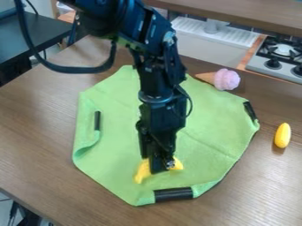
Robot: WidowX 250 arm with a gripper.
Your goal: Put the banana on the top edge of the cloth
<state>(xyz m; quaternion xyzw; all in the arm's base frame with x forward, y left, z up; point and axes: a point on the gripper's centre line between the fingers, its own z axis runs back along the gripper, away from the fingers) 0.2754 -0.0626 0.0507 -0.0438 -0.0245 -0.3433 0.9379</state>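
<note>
The black gripper [159, 164] hangs straight down over the lower middle part of the green cloth [109, 123]. Behind its lower end lies the yellow banana [143, 171], one end showing to the left and the other to the right, its middle hidden. The banana is low down on the cloth, well away from the cloth's top edge, part of which the arm covers. Dark strips mark the cloth's left, right and bottom sides, and its left side is folded up.
A toy ice cream cone [226, 80] lies at the cloth's upper right edge. Another yellow toy [282, 135] rests on the wooden table [35, 128] to the right of the cloth. Beyond the table's far edge stands a stove [280, 55] at the upper right.
</note>
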